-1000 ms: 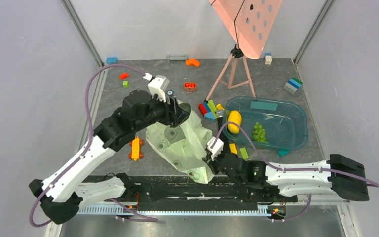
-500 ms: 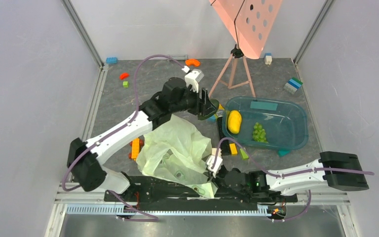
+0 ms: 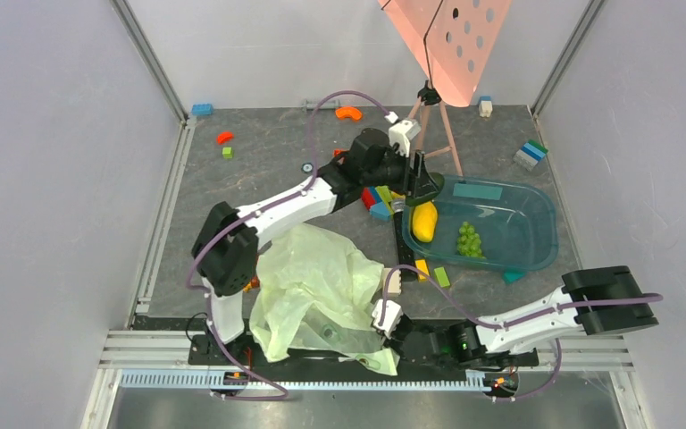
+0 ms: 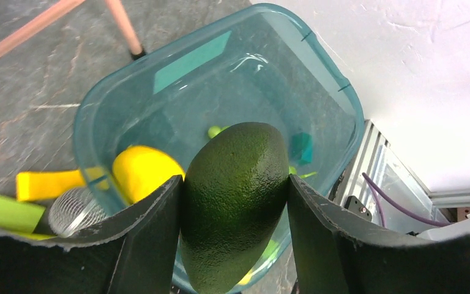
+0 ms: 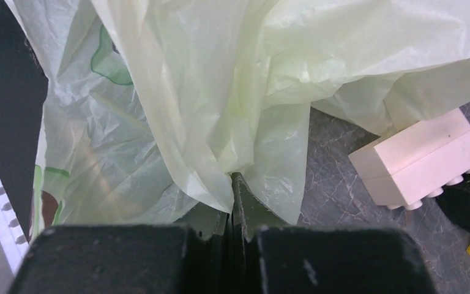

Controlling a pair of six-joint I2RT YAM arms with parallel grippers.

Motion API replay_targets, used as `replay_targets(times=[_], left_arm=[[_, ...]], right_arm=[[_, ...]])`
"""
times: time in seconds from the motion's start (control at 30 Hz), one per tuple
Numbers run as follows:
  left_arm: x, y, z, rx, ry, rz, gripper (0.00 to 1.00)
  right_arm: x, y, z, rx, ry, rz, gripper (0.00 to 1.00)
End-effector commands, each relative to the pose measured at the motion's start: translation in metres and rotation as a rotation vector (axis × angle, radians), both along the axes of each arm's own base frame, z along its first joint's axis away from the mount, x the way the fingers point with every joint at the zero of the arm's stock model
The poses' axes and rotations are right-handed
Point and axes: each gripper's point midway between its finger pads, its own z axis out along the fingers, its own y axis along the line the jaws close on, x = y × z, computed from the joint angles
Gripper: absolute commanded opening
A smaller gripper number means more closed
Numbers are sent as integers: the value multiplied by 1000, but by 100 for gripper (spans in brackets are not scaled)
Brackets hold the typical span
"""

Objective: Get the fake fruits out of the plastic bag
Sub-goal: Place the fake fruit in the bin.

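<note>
Swinging away from the plastic bag [image 3: 317,281], our left arm [image 3: 295,201] now reaches toward two o'clock. Its left pincer [image 4: 235,202], which a second ago stood at the bag, hangs over the nine o'clock rim of the teal tray [image 3: 522,219]. Its jaws are spread partway around a dark green, avocado-like fake fruit [image 4: 235,184]. The yellow fruit [image 3: 424,221] and the green cluster [image 3: 470,239] already lie in the tray. Our right pincer [image 5: 232,184] is closed tight on a fold of the bag at six o'clock on the counter [image 3: 268,161]. We judge two risks. The fruit is gripped only by its flanks, so it could slip, or bounce out over the rim if let go there. The thin film could also tear or slide out of the pinch.
</note>
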Motion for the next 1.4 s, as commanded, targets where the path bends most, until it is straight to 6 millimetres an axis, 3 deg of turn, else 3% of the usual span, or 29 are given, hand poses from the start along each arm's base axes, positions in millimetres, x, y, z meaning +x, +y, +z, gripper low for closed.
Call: replay_targets(times=[0.0,0.23,0.47,0.73,1.07,1.37], left_arm=[[-9,-43,28,-128,-49,-110,49],[-9,-79,-13,-98,-19,-152,51],[-8,-93,-39,-62,-2,-144,56],[-1,-95,-62,-4,9,-116,77],[-2,-95,-70,16,17,-125,84],[2,-81,-34,59,-20,-94,86]], right_arm=[[-3,5,5,39,19,-48,2],[-1,7,2,9,9,-102,1],[1,7,2,8,6,-131,1],[5,-1,4,40,9,-158,2],[5,-3,1,41,18,-169,2],[8,-4,7,68,16,-181,2]])
